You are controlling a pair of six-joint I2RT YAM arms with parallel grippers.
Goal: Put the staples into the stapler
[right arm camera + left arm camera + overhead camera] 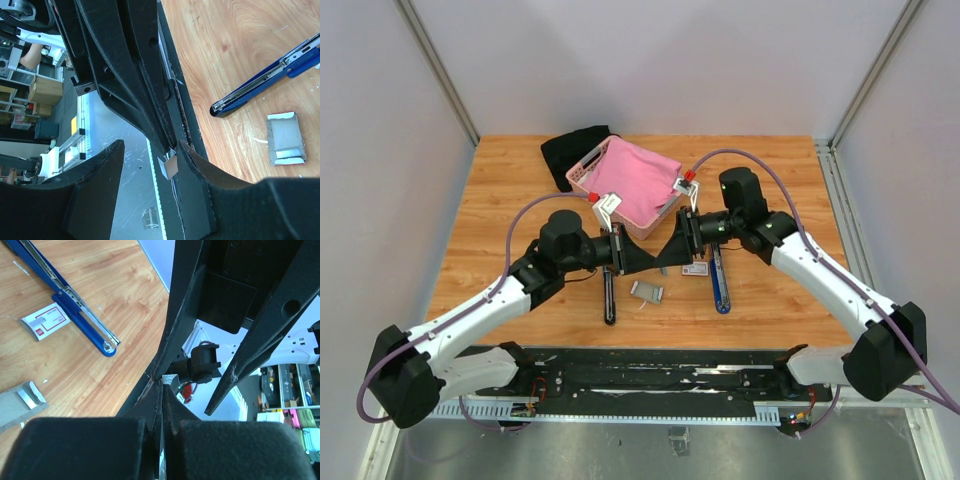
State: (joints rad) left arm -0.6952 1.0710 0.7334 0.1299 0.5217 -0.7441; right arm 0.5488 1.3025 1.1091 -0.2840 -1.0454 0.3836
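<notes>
My left gripper (650, 262) (162, 382) is shut on a thin silvery strip of staples (171, 379), whose end sticks out past the fingertips. My right gripper (669, 257) (150, 150) is open around the left one's tips, and the staple strip (169, 166) lies against one of its fingers (210, 180). Both hang above the table's middle. The blue stapler (720, 282) (80, 310) (260, 82) lies opened out flat, with its silver channel showing. The white carton with red print (696, 268) (45, 321) lies beside it.
An open grey cardboard tray (647, 291) (22, 402) (286, 138) holding a silvery strip lies below the grippers. A second stapler (609, 297) lies to its left. A pink basket with pink cloth (625, 180) and a black cloth (572, 150) sit at the back.
</notes>
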